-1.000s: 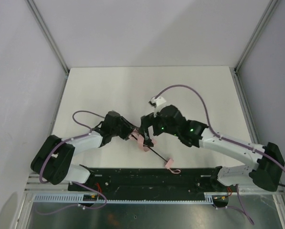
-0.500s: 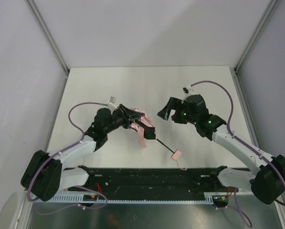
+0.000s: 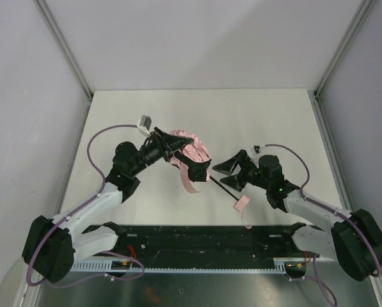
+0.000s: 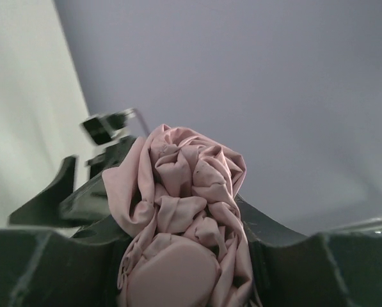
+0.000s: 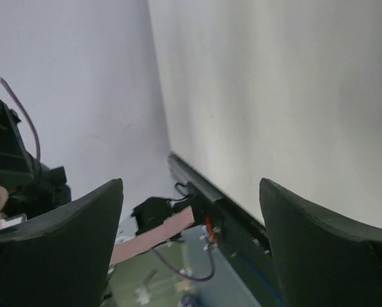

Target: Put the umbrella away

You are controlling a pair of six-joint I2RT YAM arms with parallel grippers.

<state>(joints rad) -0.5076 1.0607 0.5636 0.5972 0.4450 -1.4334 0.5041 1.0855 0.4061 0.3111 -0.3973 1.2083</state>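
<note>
Pink fabric of the umbrella [image 3: 192,148] is seen bunched and pinched in the L gripper [image 3: 181,153]. It is held near mid-table [image 3: 261,121] and apparently raised off it. In the L wrist view the crumpled canopy is wedged tight btwn the fingers, w/ the R gripper, table and wall behind.

The canopy end seems to be gripped so that the shaft [image 3: 221,187] is left free. The shaft is angled down and toward the R arm, w/ the handle [image 3: 242,203] at its low end near the front edge. Whether the handle is touching the table can't be told. A loose pink strap [image 3: 187,182] is left hanging under the canopy.

The R gripper [image 3: 228,175] is spread wide w/ nothing btwn its fingers, as confirmed in its wrist view. It is placed just beside the shaft, on the far side, not yet around it. That placement is prob. meant for taking the shaft or handle so the shaft can be pushed in against the L hold.

Task is judged partway: canopy gathered, shaft extended, strap not wrapped. The thin shaft could be missed or slip if the R gripper is closed off-centre, so alignment across the shaft is needed first.
</note>
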